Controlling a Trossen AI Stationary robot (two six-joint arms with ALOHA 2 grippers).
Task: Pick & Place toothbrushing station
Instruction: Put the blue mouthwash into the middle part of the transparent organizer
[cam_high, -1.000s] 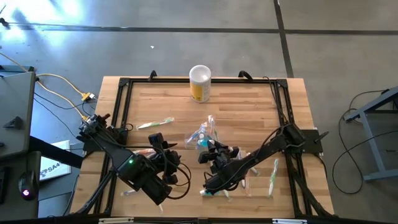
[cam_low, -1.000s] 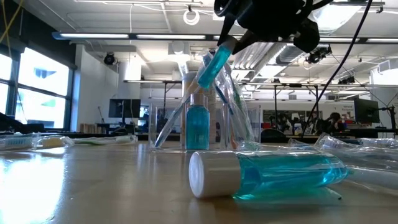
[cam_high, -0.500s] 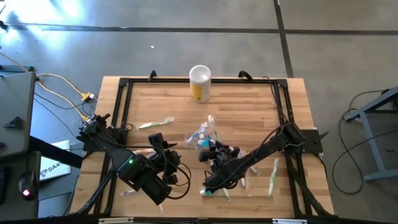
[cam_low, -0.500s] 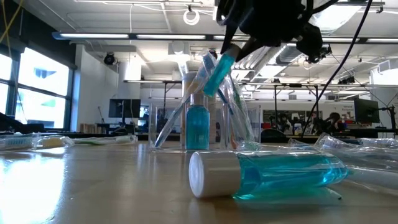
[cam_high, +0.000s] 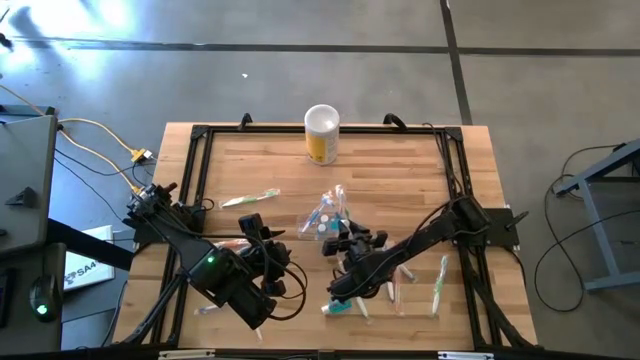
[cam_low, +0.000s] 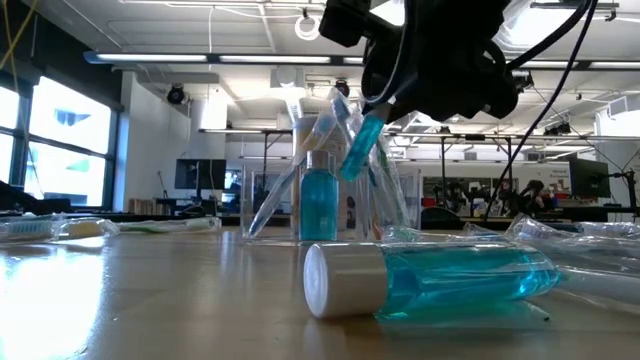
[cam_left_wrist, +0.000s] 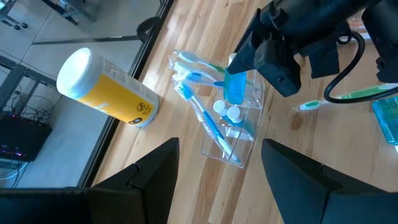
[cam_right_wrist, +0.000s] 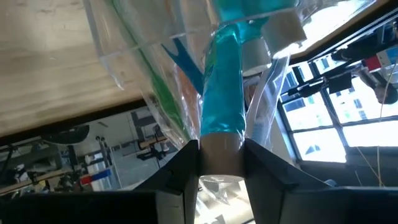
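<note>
1. Near the middle of the wooden table (cam_high: 260, 165), the clear plastic holder (cam_left_wrist: 239, 134) stands upright, with wrapped toothbrushes (cam_left_wrist: 199, 112) leaning out of it and two small teal tubes with white caps (cam_left_wrist: 225, 111) standing inside.
2. Directly over the holder, the right gripper (cam_left_wrist: 239, 65) has its fingers clamped on the white cap end of another teal tube (cam_low: 360, 145). The tube hangs tilted, its lower end down among the brushes at the holder's mouth.
3. From the right wrist view, the held tube (cam_right_wrist: 222, 84) runs straight out between the two dark fingers (cam_right_wrist: 180, 171), with the holder's clear wall and the brush wrappers close around it.
4. Across the front left part of the table, the left gripper (cam_high: 262, 232) hovers with its fingers spread apart and nothing between them; it points toward the holder from a short way off.
5. At the table's far edge, well apart from the holder, a yellow canister with a white top (cam_high: 321, 133) stands upright.
6. Close to the low camera, a larger teal tube with a white cap (cam_low: 430, 280) lies on its side on the tabletop, with wrapped brushes (cam_low: 570, 235) scattered behind it.
7. On the right side of the table, a loose green toothbrush (cam_high: 438, 283) lies flat near the frame, and another wrapped brush (cam_high: 250, 199) lies on the left side, beyond the left gripper.
</note>
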